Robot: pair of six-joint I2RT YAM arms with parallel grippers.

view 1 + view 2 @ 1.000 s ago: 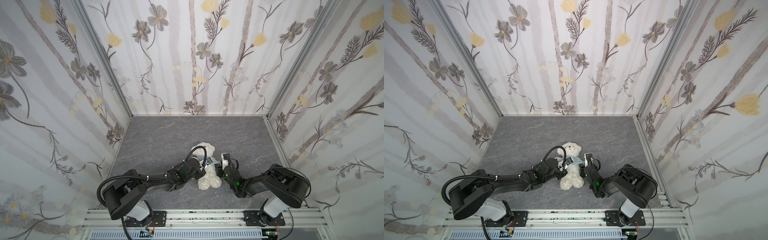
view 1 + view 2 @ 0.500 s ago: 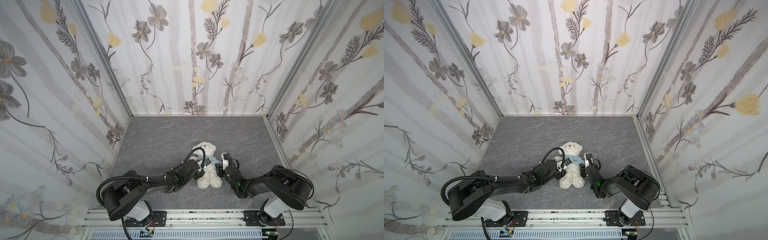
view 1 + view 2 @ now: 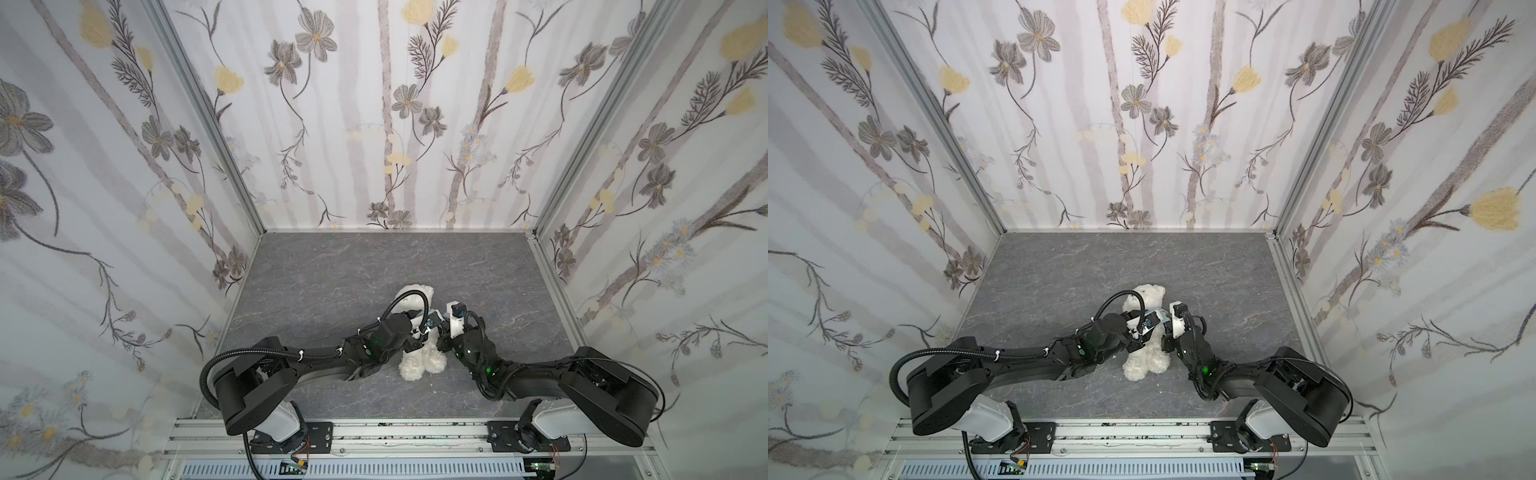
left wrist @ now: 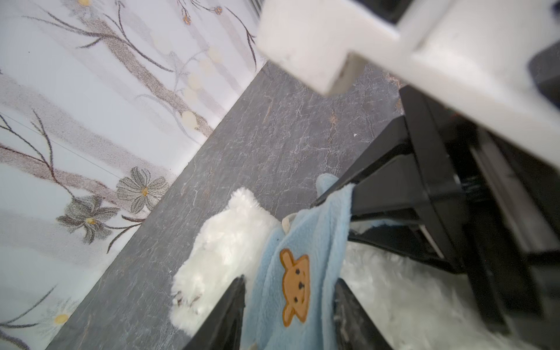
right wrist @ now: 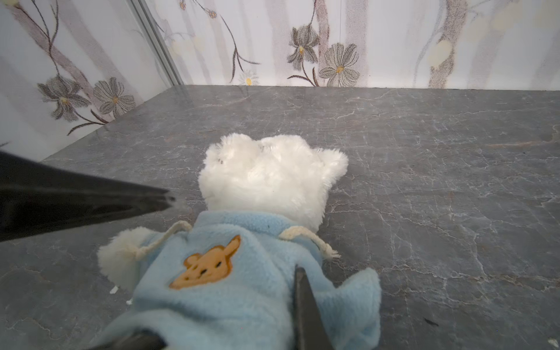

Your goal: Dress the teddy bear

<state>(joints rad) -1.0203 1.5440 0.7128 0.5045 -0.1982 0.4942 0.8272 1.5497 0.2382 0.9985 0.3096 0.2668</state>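
At the 6 o'clock side of the grey tabletop [image 3: 332, 270] the teddy bear [image 3: 419, 361] lies, head toward 12 o'clock, with the light-blue hoodie [image 5: 242, 288] on its chest. The left gripper [image 4: 289, 280], at its 9 o'clock, straddles the hoodie with jaws apart. The right gripper [image 4: 339, 197], at 3 o'clock, pinches the hoodie's edge.

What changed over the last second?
Left gripper opened; its fingers now sit either side of the blue hoodie. Right gripper closed on the hoodie's edge beside the bear. Bear stayed lying on the table wearing the hoodie; both arms rose.
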